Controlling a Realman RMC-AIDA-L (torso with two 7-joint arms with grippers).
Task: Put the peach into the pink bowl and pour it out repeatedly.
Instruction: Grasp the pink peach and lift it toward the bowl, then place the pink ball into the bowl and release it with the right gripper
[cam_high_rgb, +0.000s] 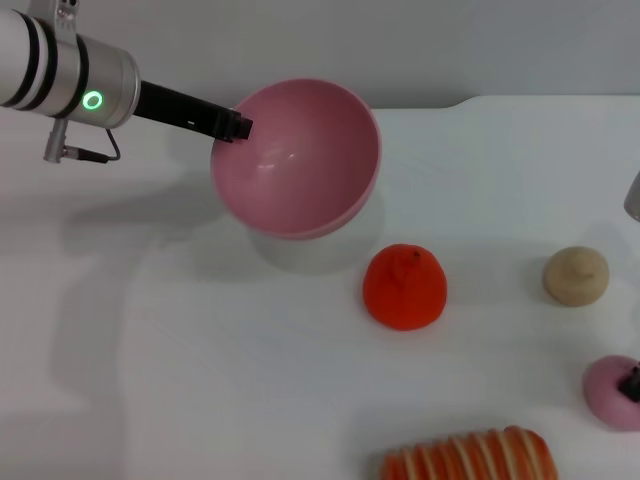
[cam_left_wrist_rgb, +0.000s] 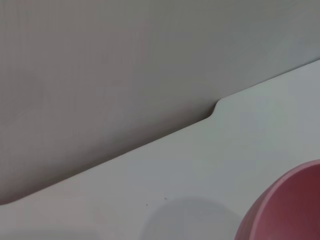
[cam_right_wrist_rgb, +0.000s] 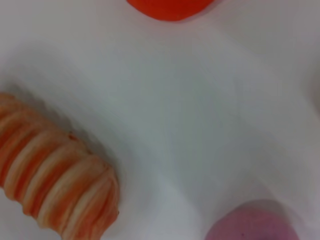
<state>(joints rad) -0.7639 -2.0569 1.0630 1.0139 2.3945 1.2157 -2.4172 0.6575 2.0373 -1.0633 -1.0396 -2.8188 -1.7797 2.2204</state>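
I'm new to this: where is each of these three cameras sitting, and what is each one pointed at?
Head view: on the robot's head, looking down at the table; the left gripper holds the tilted pink bowl.
Left wrist view: on the left arm, showing wall, table and bowl edge; no fingers.
Right wrist view: on the right arm, over the peach; no fingers.
Shared: bowl, peach.

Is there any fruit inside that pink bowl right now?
No, the tilted pink bowl held by the left gripper is empty; the peach lies on the table.

The head camera looks forward and down on the white table (cam_high_rgb: 200, 380). The left wrist camera sits near the glossy pink plastic bowl (cam_left_wrist_rgb: 290, 207), facing the table's far edge. The right wrist camera looks down closely; it shares the bright orange-red round fruit (cam_right_wrist_rgb: 167, 7) and the orange ridged striped piece (cam_right_wrist_rgb: 55, 185) with the head view.
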